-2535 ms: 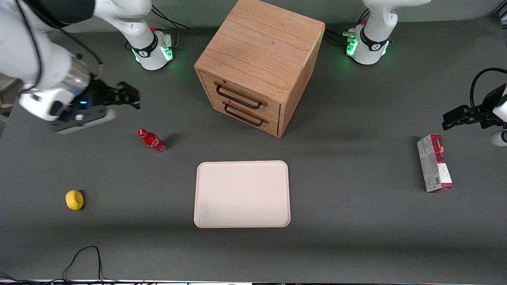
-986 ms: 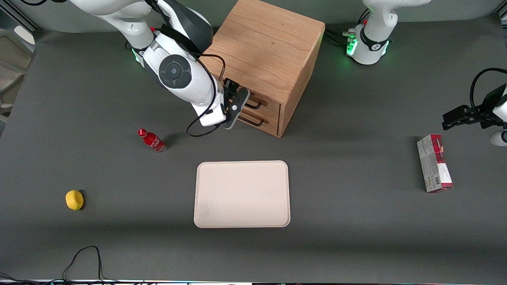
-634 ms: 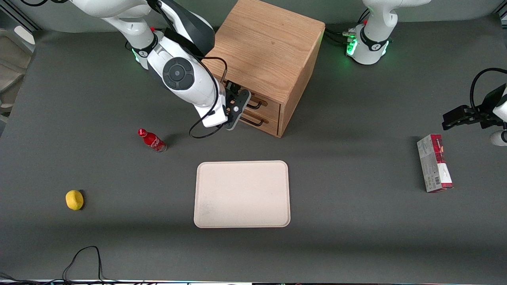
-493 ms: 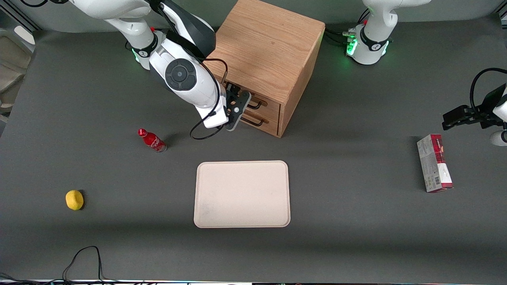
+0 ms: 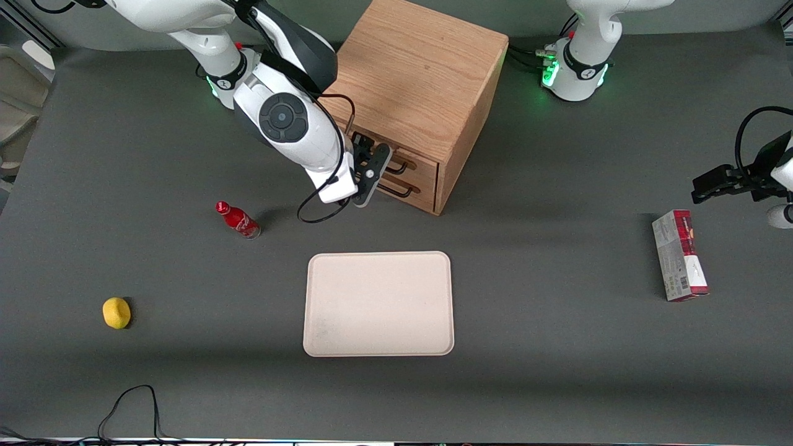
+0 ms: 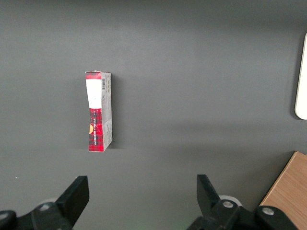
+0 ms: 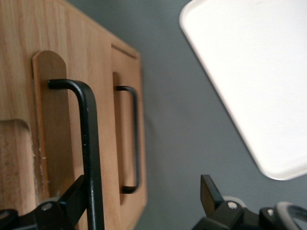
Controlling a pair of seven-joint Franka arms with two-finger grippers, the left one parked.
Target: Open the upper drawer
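The oak cabinet (image 5: 415, 80) stands at the back middle of the table. Its upper drawer (image 5: 409, 162) looks closed; the black bar handle (image 5: 396, 166) is mostly hidden by my wrist. In the right wrist view the upper drawer's handle (image 7: 91, 158) runs close in front of the camera, with one finger (image 7: 76, 196) right beside it and the other finger (image 7: 208, 189) well away from it. My right gripper (image 5: 370, 162) (image 7: 144, 194) is open, at the upper drawer's front, level with its handle. The lower drawer's handle (image 7: 134, 139) (image 5: 396, 191) shows beneath.
A white tray (image 5: 378, 303) (image 7: 254, 81) lies nearer the front camera than the cabinet. A red bottle (image 5: 237, 219) and a yellow lemon (image 5: 116, 312) lie toward the working arm's end. A red and grey box (image 5: 679, 255) (image 6: 98, 111) lies toward the parked arm's end.
My right arm swung in from the table's working-arm end to the cabinet's front. In the last second the gripper edged slightly closer to the upper handle. The drawer has not moved.
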